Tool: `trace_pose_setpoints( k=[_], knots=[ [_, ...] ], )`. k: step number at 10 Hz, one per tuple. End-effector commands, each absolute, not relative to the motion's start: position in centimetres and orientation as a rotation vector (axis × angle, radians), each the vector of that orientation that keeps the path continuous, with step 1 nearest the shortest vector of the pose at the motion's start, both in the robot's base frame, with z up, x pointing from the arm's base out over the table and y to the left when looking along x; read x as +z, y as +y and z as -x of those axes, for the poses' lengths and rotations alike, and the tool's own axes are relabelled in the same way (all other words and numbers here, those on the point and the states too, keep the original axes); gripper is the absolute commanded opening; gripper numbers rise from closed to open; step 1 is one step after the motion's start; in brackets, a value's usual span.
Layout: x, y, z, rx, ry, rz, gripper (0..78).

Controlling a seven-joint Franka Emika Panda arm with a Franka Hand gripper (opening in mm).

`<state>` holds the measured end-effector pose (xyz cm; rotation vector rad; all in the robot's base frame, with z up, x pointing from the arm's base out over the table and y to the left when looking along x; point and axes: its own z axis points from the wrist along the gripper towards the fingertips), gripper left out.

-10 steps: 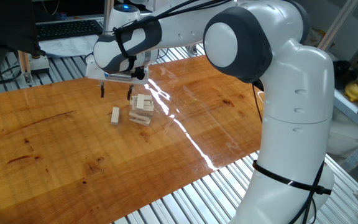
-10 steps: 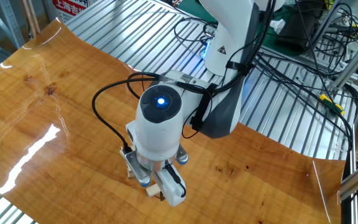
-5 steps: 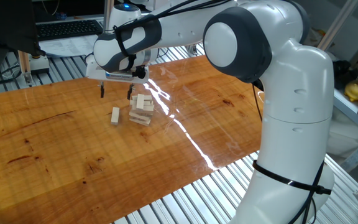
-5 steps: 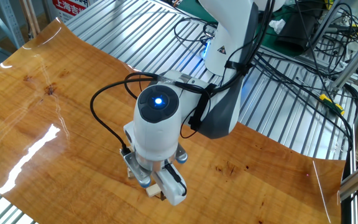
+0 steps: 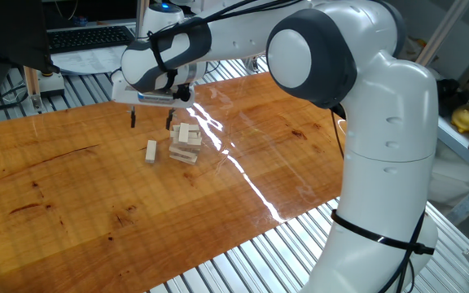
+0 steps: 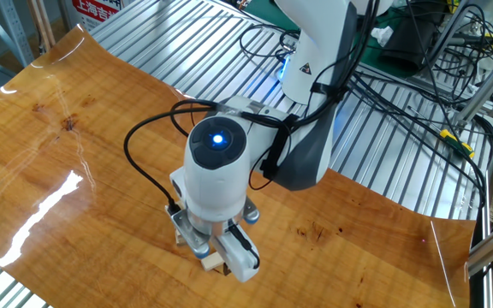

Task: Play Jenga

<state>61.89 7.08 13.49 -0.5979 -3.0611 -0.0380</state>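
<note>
Wooden table [image 5: 72,179]; Jenga tower [image 5: 186,142] unmarked; claw [image 5: 151,119] spread.

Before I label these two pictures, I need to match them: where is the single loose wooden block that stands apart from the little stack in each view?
One fixed view: the loose block stands upper left of centre, left of the stack, below the open hand.
The other fixed view: not visible; the arm's wrist hides that spot.
Shared landmark: the wooden table.
</note>
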Motion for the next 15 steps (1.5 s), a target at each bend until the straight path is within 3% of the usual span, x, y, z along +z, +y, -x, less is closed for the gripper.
trace_pose_setpoints(
  k=[1, 10, 15],
  knots=[
    [13.9, 7.2, -61.9, -0.036, -3.068, 0.582, 77.4],
    [19.3, 6.6, -61.7, 0.045, -3.076, 0.302, 77.4],
    [22.5, -0.2, -62.0, 0.034, -3.055, 0.002, 77.4]
  ],
)
